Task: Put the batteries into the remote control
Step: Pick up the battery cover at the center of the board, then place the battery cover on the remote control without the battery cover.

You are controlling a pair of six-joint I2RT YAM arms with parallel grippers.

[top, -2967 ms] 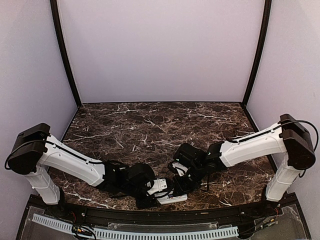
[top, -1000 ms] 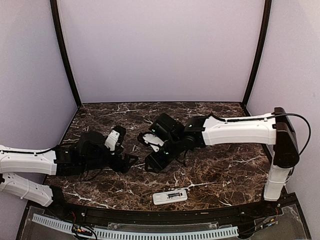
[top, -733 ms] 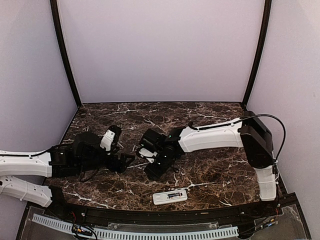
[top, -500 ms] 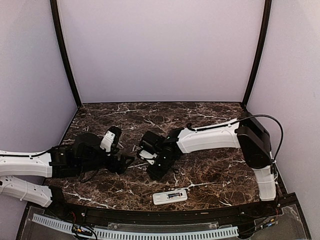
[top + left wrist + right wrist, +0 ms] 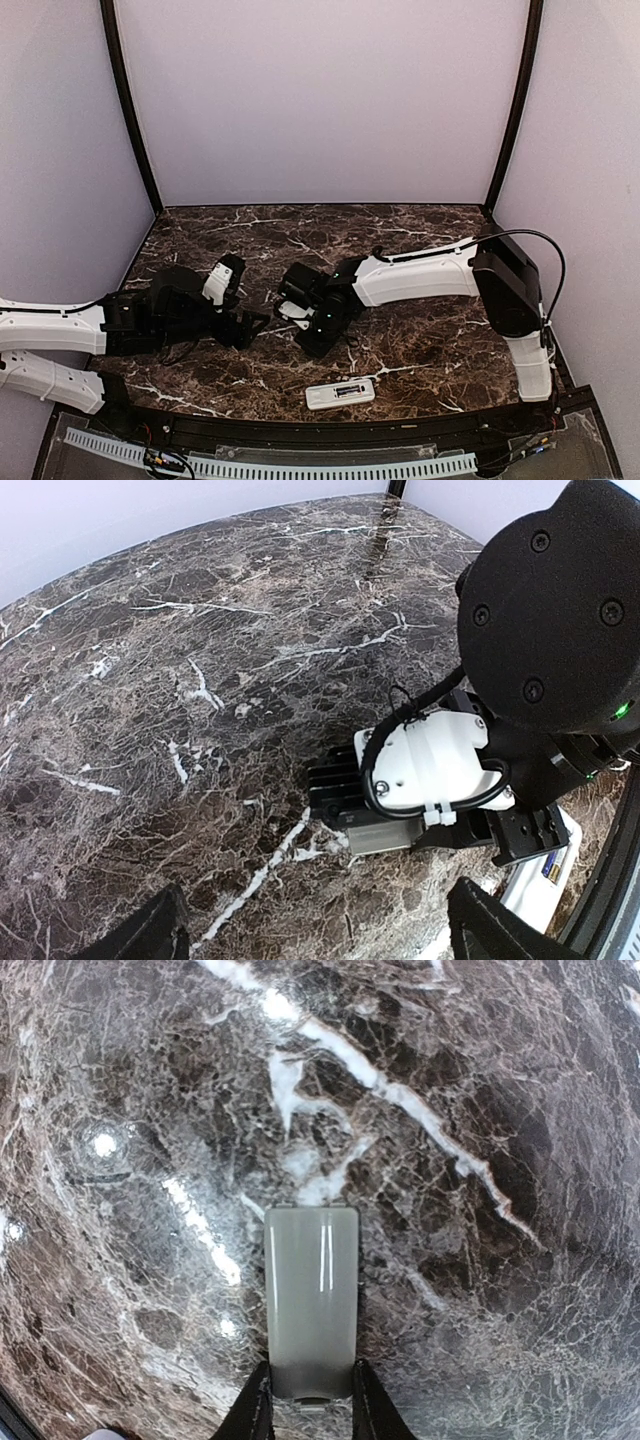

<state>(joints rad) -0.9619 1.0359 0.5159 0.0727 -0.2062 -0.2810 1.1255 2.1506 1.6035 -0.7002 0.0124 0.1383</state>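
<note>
One remote control (image 5: 341, 393), one grey cover (image 5: 311, 1300) (its end pinched by the right jaws); left jaws gape, empty.

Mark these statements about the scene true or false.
1. The remote control lies on the marble table near its front edge, apart from both arms' fingers. True.
2. The left fingers are clamped on the remote control. False: they stand wide apart with only bare table between them.
3. The right fingers sit against both sides of one end of a flat grey piece. True.
4. The flat grey piece stands upright on its edge. False: it lies flat on the table.
</note>
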